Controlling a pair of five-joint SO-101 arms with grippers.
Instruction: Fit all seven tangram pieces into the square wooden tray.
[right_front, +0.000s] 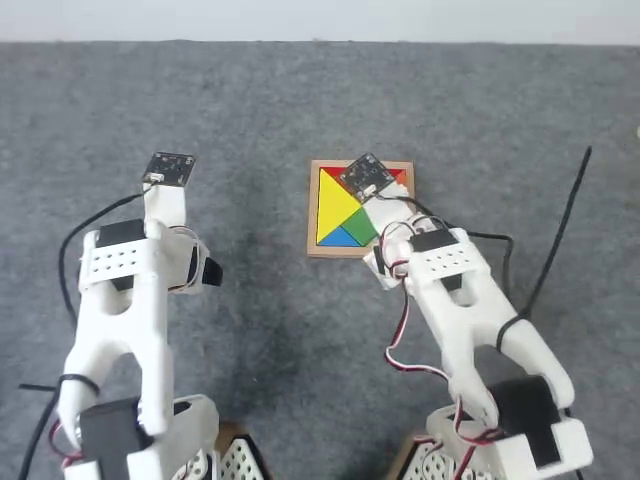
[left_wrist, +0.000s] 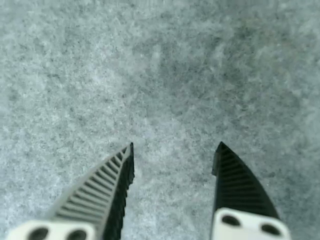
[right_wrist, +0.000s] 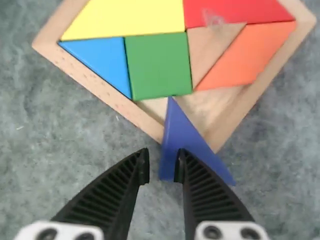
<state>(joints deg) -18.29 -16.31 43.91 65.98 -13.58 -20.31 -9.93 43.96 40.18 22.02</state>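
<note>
My right gripper (right_wrist: 161, 162) stands at the near right corner of the tray (right_front: 312, 212). The tray lies right of the middle on the grey carpet (right_front: 260, 120), a rough cloth like felt. It is a square of pale wood with a low raised rim.

The pieces inside are flat, smooth and painted in plain colours. There is a big yellow triangle (right_wrist: 125, 20), a small light blue triangle (right_wrist: 102, 57), a green square (right_wrist: 159, 62), a red piece (right_wrist: 235, 11) and an orange parallelogram (right_wrist: 245, 55). Between the green, red and orange ones is a pale triangle (right_wrist: 210, 47); I cannot tell if it is a piece or bare wood.

The dark blue triangle (right_wrist: 182, 140) lies across the rim. Its tip is in the open corner just beside the green square, and its body reaches out over the carpet. My black ribbed fingers (right_wrist: 120, 195) are a little apart, with its near corner between the tips. One tip touches it, and by the other a thin strip of carpet shows.

My left gripper (left_wrist: 175, 147) hangs over bare carpet, well left of the tray, its pointed fingers wide apart.
</note>
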